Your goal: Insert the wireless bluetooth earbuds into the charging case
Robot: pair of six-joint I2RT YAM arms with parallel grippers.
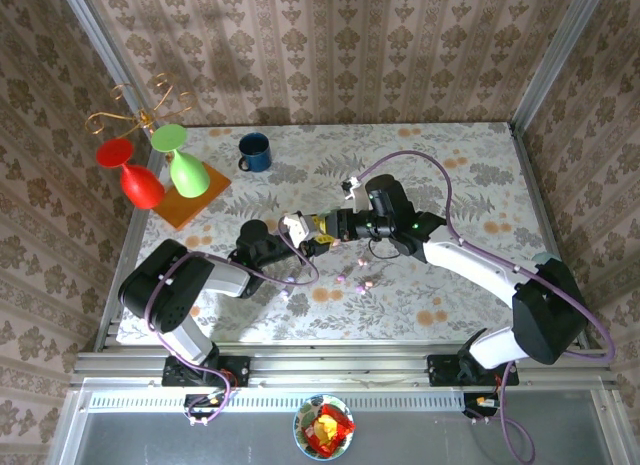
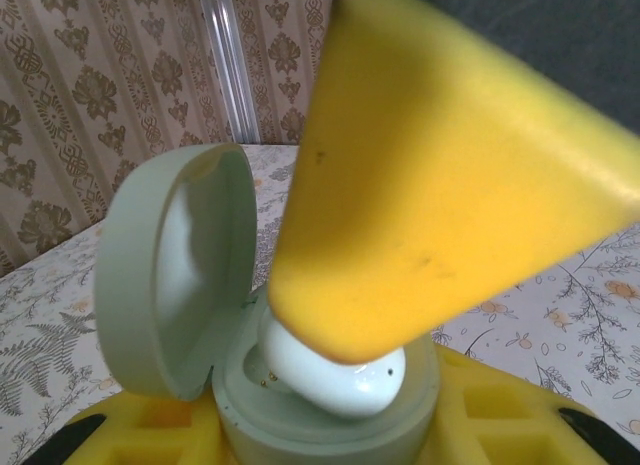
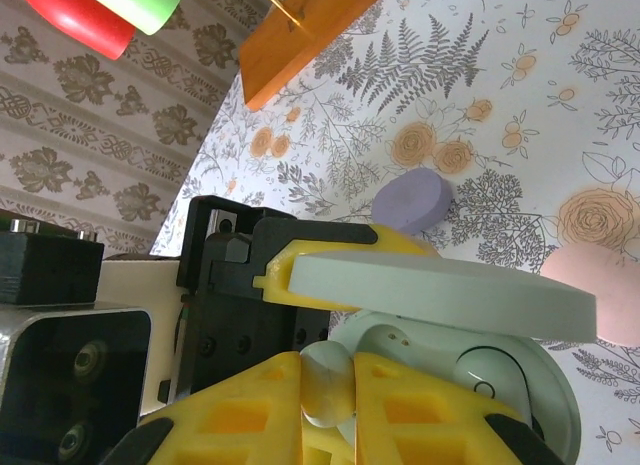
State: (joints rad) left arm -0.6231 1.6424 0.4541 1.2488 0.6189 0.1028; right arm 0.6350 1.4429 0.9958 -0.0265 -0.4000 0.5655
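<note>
Right tool (image 3: 328,415) clenched on glossy white earbud (image 2: 335,380), left tool (image 1: 296,227) on open pale-green plastic case (image 2: 170,275). Slippery, light: I'd pinch its flanks.

Light: bright and even, from overhead; colours on the bench (image 1: 480,165) read clean.
Shadows: soft, blurred shadows of the goblet rack (image 1: 150,110) climb the back wall (image 1: 380,45); a dark patch sits behind the blue mug (image 1: 254,152).
Glare: mild sheen on the charging case (image 2: 170,275) and the white earbud (image 2: 340,385).
Focus, left wrist: the big yellow pad (image 2: 450,165) is close and soft.
Focus, right wrist: the near yellow pads (image 3: 250,405) are soft; the bench pattern behind is crisp.
Distortion: the corner rails (image 1: 555,55) lean outward in the top view.
</note>
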